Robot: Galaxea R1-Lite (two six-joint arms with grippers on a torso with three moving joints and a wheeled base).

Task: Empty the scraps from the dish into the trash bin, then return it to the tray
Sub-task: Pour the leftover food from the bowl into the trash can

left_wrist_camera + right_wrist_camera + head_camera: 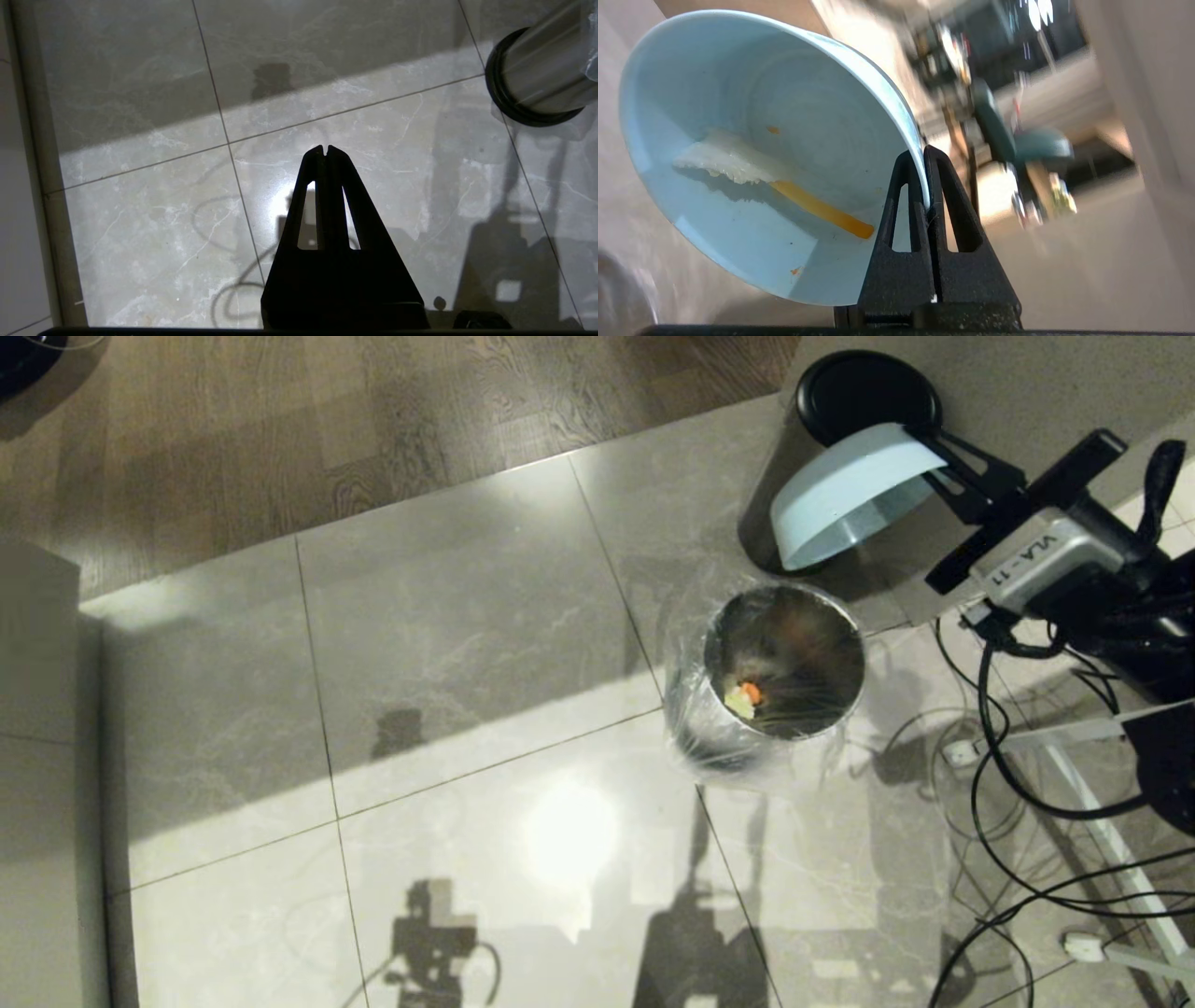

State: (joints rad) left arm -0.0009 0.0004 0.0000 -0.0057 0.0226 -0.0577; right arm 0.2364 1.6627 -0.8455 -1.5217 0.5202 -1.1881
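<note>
One bowl held tilted above and behind the lined bin; two bins on the floor.

I see my right tool clamped on the light-blue bowl rim near the black-topped bin. The right wrist view alone shows one orange stick and a white scrap stuck inside. Left tool together, over bare floor tiles.

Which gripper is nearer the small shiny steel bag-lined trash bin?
Right. The right gripper holds the light-blue dish above the bin; the left gripper hangs off to its side.

Head view steeply downward onto floor
</note>
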